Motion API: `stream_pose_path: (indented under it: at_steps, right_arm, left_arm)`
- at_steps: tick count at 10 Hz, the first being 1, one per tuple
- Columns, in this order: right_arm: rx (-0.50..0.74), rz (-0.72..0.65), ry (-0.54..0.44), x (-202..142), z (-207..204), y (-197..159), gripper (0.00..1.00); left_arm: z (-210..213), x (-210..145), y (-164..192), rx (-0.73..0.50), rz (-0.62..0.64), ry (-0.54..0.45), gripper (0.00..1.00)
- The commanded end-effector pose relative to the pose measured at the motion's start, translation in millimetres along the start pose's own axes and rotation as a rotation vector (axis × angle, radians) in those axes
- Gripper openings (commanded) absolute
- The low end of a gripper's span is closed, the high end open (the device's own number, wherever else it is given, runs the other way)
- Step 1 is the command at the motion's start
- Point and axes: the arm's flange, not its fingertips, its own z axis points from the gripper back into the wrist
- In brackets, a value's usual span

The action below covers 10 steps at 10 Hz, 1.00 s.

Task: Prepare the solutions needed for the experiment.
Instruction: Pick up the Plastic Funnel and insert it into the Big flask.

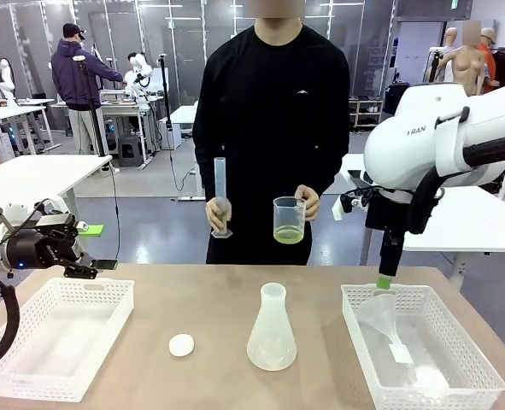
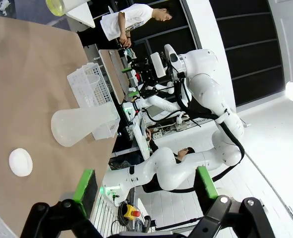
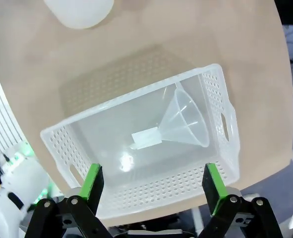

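Clear plastic up close is my first worry. My right gripper (image 3: 152, 181) hangs with its jaws wide apart and nothing in them, right over the right basket (image 1: 431, 397). The funnel (image 3: 183, 119) lies on its side in there. It is thin and smooth. If I come down a bit off, I think a finger could hit the basket wall, or the funnel could pop out from between the pads.

The flask (image 1: 272, 337) stands in the middle of the table (image 1: 218, 295), between the two baskets, with a small white disc (image 1: 181, 345) near it. The flask looks light, so I guess a bump from an arm could tip it over. My left gripper (image 2: 145, 187) is wide apart too and holds nothing. It hovers just above the far rim of the left basket (image 1: 38, 383), pointing sideways across the table.

Past the table's far edge, the person (image 1: 269, 102) holds a tall cylinder (image 1: 220, 195) and a beaker (image 1: 289, 213). The cylinder has a thin mouth, so I think a pour into it could miss and spill.

The solution (image 1: 289, 234) is the little yellow-green pool at the bottom of that beaker. The beaker stands straight, its long way running up and down, with its open mouth on top.
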Motion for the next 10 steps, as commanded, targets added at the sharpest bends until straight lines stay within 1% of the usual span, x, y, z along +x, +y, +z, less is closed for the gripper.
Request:
stream_pose_path:
  at_steps: [1,5,6,7,8,9,10]
  right_arm:
    - [0.012,-0.073,-0.012,-1.7,-1.4,-0.5,1.00]
    - [0.012,-0.073,-0.012,-1.7,-1.4,-0.5,1.00]
    - [0.006,-0.040,-0.006,-4.3,-0.6,-2.6,1.00]
    - [0.020,-0.015,0.073,0.1,-12.4,-12.6,1.00]
    - [0.048,0.049,0.093,0.4,-21.7,-21.5,1.00]
    - [0.089,0.116,0.092,-1.8,-30.0,-29.5,1.00]
    - [0.108,0.182,0.142,-4.7,-38.1,-38.7,1.00]
  left_arm:
    - [-0.4,-0.7,-2.7,-0.004,-0.002,-0.005,1.00]
    - [-0.4,-0.7,-2.7,-0.004,-0.002,-0.005,1.00]
    - [-0.4,-0.7,-2.7,-0.004,-0.002,-0.005,1.00]
    - [-0.4,-0.7,-2.7,-0.004,-0.002,-0.005,1.00]
    - [-0.4,-0.7,-2.7,-0.004,-0.002,-0.005,1.00]
    - [-0.4,-0.7,-2.7,-0.004,-0.002,-0.005,1.00]
    - [-0.4,-0.7,-2.7,-0.004,-0.002,-0.005,1.00]
